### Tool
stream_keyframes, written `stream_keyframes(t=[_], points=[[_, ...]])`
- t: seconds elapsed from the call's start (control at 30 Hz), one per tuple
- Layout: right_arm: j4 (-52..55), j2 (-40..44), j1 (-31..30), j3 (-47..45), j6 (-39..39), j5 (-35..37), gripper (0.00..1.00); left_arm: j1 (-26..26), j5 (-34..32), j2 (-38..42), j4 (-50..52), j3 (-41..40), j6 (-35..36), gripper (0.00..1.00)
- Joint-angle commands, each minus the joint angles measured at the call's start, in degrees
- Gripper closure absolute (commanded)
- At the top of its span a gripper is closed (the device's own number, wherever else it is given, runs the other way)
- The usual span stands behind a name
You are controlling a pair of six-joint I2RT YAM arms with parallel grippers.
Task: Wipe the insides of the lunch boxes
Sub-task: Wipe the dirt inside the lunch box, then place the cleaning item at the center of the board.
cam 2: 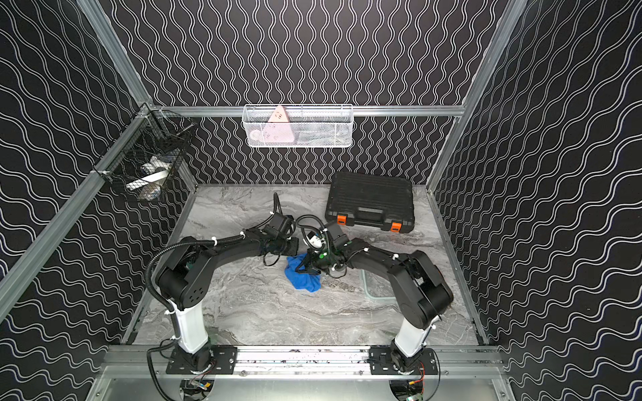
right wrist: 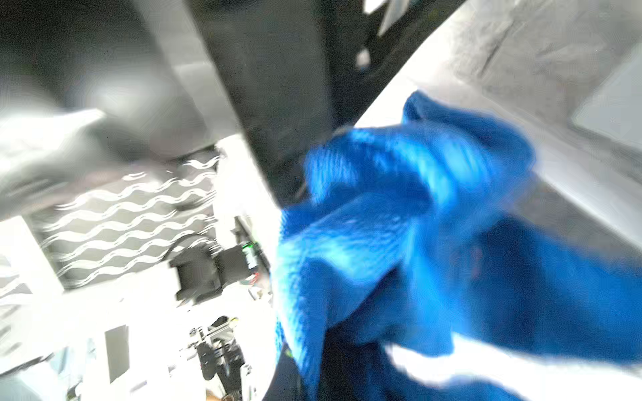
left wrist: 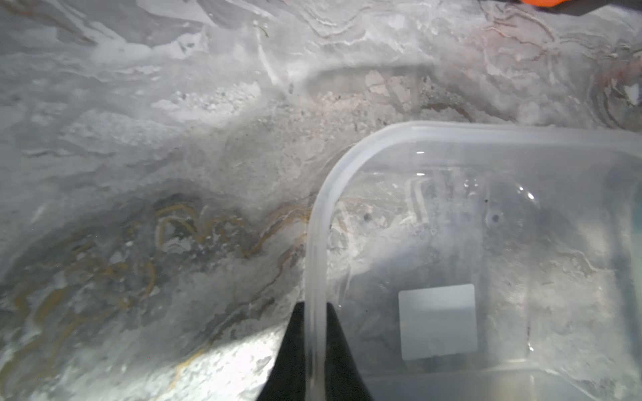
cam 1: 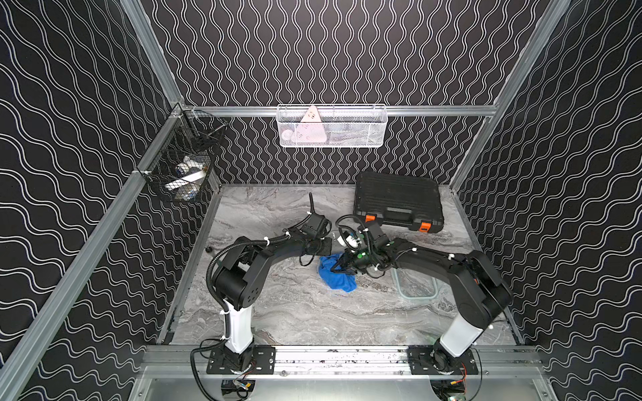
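Left gripper [left wrist: 314,314] clamped across the lunch box [left wrist: 451,132] wall, mid-tabletop [cam 1: 295,312]. Right gripper [cam 1: 340,266] closed on blue cloth [cam 1: 337,282], near the box. Lid [cam 1: 417,286] flat under right arm. Black case [cam 1: 397,199] against back edge. Open tabletop frontward.

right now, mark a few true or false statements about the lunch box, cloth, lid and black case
The left end effector pinches the lunch box wall: true.
The right end effector is empty: false, it is shut on the blue cloth.
The black case stands open: false, it is closed.
The green-rimmed lid lies on the table, off the lunch box: true.
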State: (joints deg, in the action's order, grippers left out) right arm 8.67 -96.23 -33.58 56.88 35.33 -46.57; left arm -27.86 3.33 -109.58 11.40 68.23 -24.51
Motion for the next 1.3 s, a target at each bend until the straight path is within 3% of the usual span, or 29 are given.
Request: stream_keyframes(t=[0.0, 0.3, 0.47, 0.8, 1.03, 1.27], points=[[-2.0, 5.2, 3.3, -1.9, -1.3, -6.4, 1.00, 0.1, -3.0, -0.4, 1.5, -0.1, -0.6, 1.00], [4.7, 15.6, 13.6, -1.2, -5.4, -3.8, 1.00, 0.1, -5.1, 0.7, 3.2, -0.8, 1.2, 0.99], [0.0, 19.5, 17.9, -1.9, -3.1, -3.2, 1.00, 0.2, -6.6, 2.3, 4.0, -2.1, 2.3, 0.98], [-5.0, 27.5, 19.6, -1.4, -0.8, 3.0, 1.00, 0.5, -7.6, 2.2, 4.3, -2.9, 2.5, 0.97], [-10.9, 30.9, 20.2, -6.2, 2.5, 8.6, 1.00, 0.5, -7.6, 2.6, 4.3, -3.0, 2.5, 0.97], [11.0, 20.8, 20.2, -0.5, -4.3, 19.3, 1.00, 0.6, -6.9, 2.8, 4.1, -2.9, 2.1, 0.96]])
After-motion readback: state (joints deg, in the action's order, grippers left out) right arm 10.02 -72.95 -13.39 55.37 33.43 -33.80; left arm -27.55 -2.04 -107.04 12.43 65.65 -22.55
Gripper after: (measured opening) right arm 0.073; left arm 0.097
